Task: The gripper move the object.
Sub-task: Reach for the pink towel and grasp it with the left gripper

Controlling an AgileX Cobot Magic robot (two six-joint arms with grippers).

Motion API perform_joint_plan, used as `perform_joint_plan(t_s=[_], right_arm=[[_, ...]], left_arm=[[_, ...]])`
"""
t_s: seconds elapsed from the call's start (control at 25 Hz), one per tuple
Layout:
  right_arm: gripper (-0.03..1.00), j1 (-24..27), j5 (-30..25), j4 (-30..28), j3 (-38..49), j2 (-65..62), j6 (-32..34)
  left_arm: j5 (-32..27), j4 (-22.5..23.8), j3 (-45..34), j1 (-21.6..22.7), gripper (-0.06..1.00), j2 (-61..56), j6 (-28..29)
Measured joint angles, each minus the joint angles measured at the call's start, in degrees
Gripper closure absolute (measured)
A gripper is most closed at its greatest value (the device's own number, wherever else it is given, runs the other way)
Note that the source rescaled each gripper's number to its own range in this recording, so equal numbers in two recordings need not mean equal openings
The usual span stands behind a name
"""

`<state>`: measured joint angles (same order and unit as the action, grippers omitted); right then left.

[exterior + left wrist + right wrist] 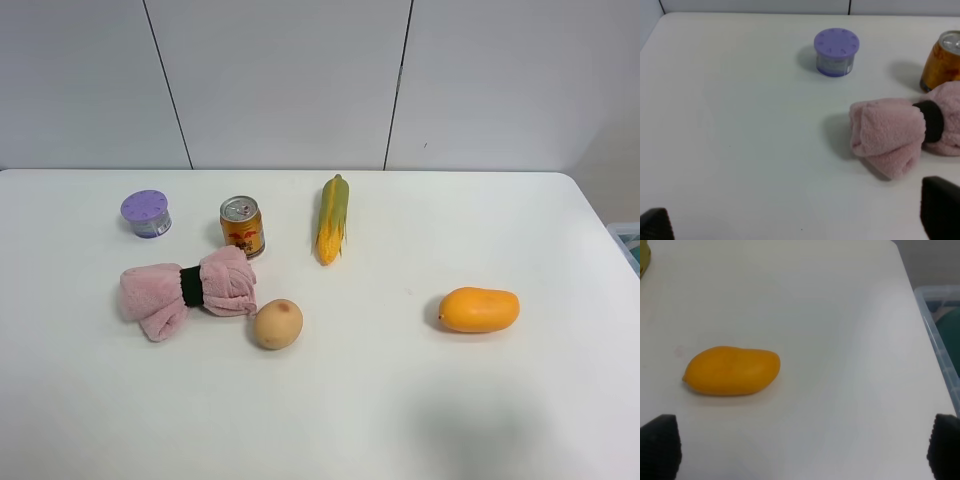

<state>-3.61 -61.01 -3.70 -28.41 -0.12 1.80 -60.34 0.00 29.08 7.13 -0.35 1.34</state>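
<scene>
towel (188, 288), high camera: pink, fluffy, pinched at the middle by a black band (191, 286), lying flat on the white table (400, 420), toward 9 o'clock from the table's centre. orange can (242, 226) upright at 1 o'clock of the towel, just beside its lobe. purple-lidded tub (146, 213) at 11 o'clock of the towel, apart from it. tan round fruit (278, 324) at 4 o'clock, close against the towel's lobe; contact cannot be told. corn cob (333, 218) lies at 3 o'clock of the can, lengthwise toward the wall. mango (479, 310) at 3 o'clock of the fruit, well apart. no arm shows in this view.

left wrist camera: left gripper (797, 220) above bare table, its two dark fingertips (940, 210) spread wide, nothing between them. towel (890, 132) lies ahead of one fingertip, not touched. band (932, 120), can (944, 60) and tub (836, 51) beyond it.

right wrist camera: right gripper (802, 447) with fingertips (660, 445) spread wide, holding nothing. mango (731, 370) lies ahead, apart from both tips. clear plastic bin (940, 325) stands off the table edge.
</scene>
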Motion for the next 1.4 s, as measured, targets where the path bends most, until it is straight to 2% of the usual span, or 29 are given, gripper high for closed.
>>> perform_joint_plan(t_s=[1.04,1.2,1.4], right_arm=[[-0.03,0.0,0.0,0.0,0.0,0.0,0.0],[-0.03,0.0,0.0,0.0,0.0,0.0,0.0],[-0.03,0.0,0.0,0.0,0.0,0.0,0.0]], left_arm=[[0.0,0.0,0.0,0.0,-0.06,0.0,-0.5],[0.0,-2.1,0.7,0.0,-0.06,0.7,-4.6],[1.4,-5.5,6.2,0.0,-0.06,11.4,-13.7]])
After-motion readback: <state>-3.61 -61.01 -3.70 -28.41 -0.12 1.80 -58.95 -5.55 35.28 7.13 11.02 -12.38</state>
